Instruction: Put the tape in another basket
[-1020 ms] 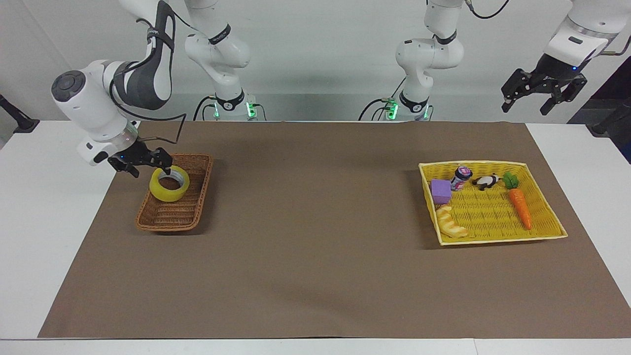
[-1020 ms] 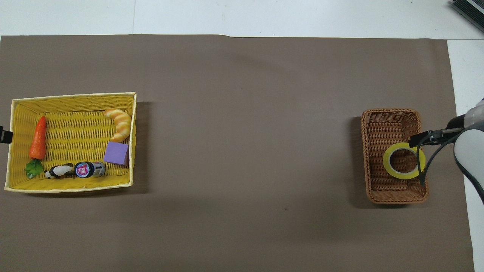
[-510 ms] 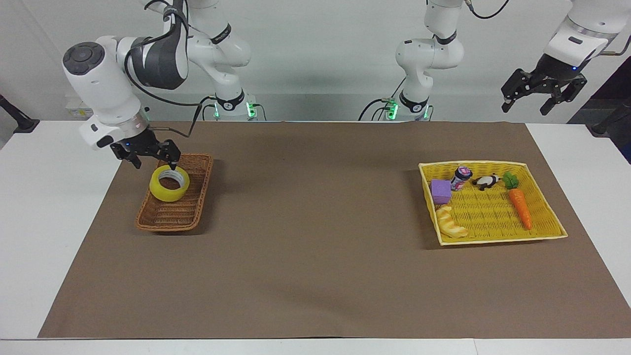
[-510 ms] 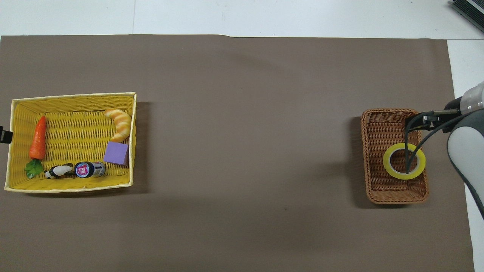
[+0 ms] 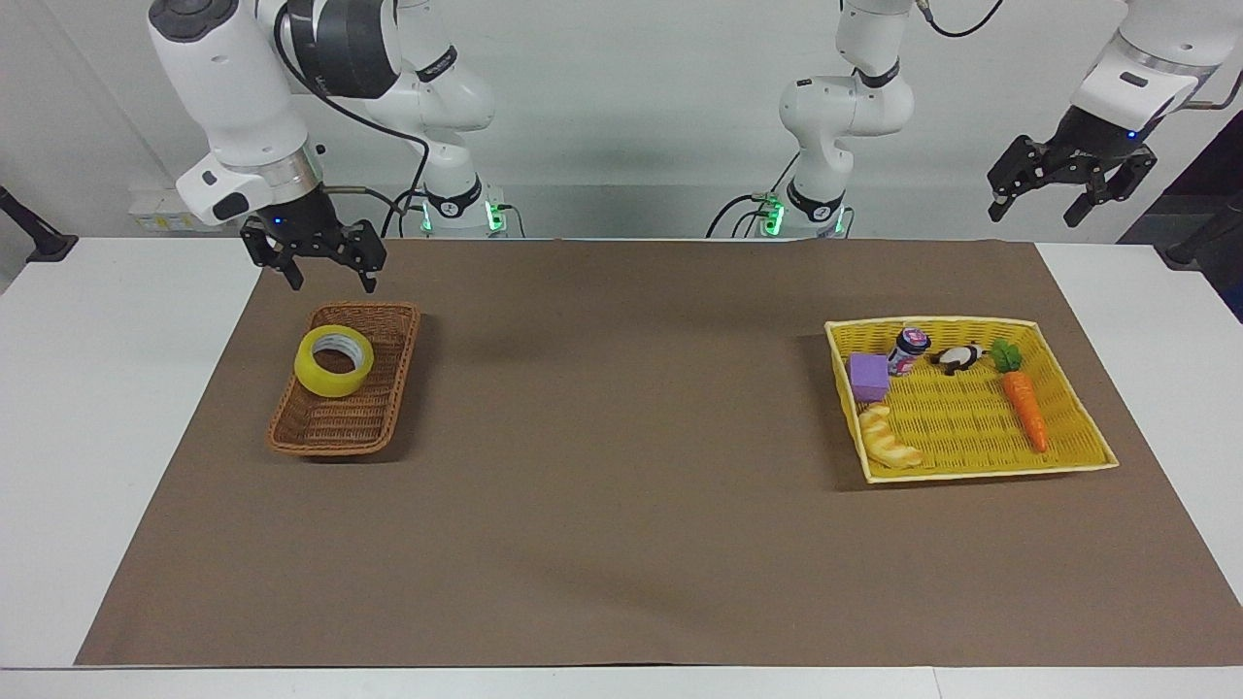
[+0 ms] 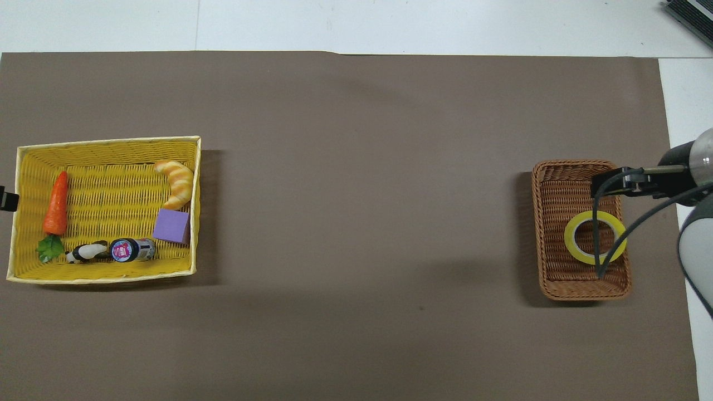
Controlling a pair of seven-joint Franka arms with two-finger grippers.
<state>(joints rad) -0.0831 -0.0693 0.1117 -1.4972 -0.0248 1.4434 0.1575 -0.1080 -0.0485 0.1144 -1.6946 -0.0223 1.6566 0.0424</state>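
Note:
The tape [image 5: 316, 377], a yellow ring with a pale core, lies flat in the brown wicker basket [image 5: 335, 427], in the half nearer to the robots. It also shows in the overhead view [image 6: 569, 236] inside the basket [image 6: 562, 184]. My right gripper [image 5: 332, 283] is open and empty, raised over the basket's half farther from the robots, clear of the tape. In the overhead view the right gripper [image 6: 610, 186] shows over the basket's rim. My left gripper [image 5: 1037, 209] is open and empty and waits high up off the left arm's end of the table.
A bright yellow square basket [image 5: 971, 474] stands toward the left arm's end. It holds a carrot [image 5: 1025, 408], a croissant [image 5: 889, 439], a purple block [image 5: 868, 375], a small bottle [image 5: 909, 348] and a panda figure [image 5: 957, 359]. A brown mat [image 5: 621, 408] covers the table.
My right gripper has risen from the tape's rim and moved away from the robots, with its fingers empty. The tape has stayed in the wicker basket. The left arm has not moved.

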